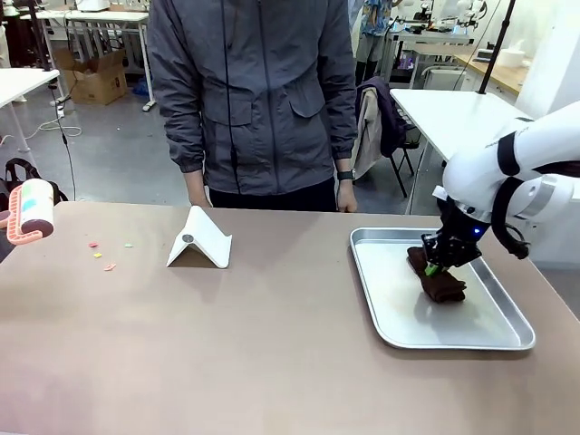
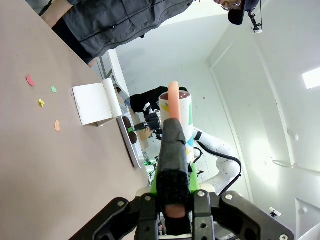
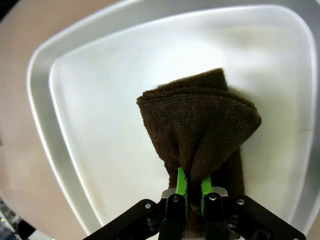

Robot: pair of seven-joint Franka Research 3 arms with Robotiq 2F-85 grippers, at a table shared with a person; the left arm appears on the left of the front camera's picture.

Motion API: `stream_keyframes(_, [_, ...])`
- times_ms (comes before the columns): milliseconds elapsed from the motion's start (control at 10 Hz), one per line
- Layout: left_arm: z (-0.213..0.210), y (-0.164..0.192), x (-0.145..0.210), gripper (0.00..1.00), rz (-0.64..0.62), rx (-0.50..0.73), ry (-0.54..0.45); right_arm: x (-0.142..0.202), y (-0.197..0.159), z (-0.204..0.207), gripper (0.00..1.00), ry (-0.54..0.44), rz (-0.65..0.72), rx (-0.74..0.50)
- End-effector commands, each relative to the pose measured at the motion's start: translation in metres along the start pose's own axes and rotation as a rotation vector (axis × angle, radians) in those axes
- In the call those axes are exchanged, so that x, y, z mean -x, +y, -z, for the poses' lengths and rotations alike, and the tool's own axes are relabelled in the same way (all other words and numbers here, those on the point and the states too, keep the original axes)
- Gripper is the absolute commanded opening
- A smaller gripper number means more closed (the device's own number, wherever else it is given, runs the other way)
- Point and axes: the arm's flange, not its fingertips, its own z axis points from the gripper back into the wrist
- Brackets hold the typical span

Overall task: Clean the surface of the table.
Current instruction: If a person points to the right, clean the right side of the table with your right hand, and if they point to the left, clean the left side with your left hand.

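Table: the brownish-taupe top is spanning the whole near field of the front view, carrying a tray, a stand and some scraps.
Left gripper: its jaws are clamping narrowly on the black-wrapped handle of a lint roller, and the roller is pointing away from the wrist.
Lint roller, front view: it is hovering above the table's far-left edge, with a salmon-pink handle and a white roll carrying green, yellow and pink flecks.
Paper scraps: a few small pink, yellow and green bits are lying on the table just right of the roller and left of the stand.
White stand: a folded, tent-like piece is sitting on the table near its far edge, with a small round mark on its face that is too small to read.
Tray: a silver rectangular tray is resting on the right part of the table.
Right gripper: its green pads are pinching a fold of the brown cloth, nearly closed on it, above the tray floor.
Brown cloth, front view: it is bunching up in the tray's far half, its lower part touching the metal.
Person: someone in a grey zip jacket is standing at the far side, with both hands at the table edge and a dark watch on one wrist.
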Motion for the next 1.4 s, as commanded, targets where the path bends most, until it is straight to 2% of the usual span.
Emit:
stream_keyframes(0, [0.0,-0.004,0.004,0.17,0.016,-0.002,0.008,-0.007,-0.024,0.017,0.12,-0.016,0.109,0.028])
stream_keyframes(200, [0.0,-0.004,0.004,0.17,0.016,-0.002,0.008,-0.006,-0.036,0.014,0.12,-0.017,0.14,-0.004])
stream_keyframes(400, [0.0,-0.004,0.004,0.17,0.016,-0.002,0.008,-0.005,-0.032,0.016,0.12,-0.011,0.126,-0.034])
stream_keyframes(1000, [0.0,-0.004,0.004,0.17,0.016,-0.002,0.008,0.005,0.033,0.016,0.12,0.071,-0.134,-0.182])
stream_keyframes(1300, [0.0,-0.004,0.004,0.17,0.016,-0.002,0.008,0.016,0.053,0.008,0.12,0.093,-0.246,-0.318])
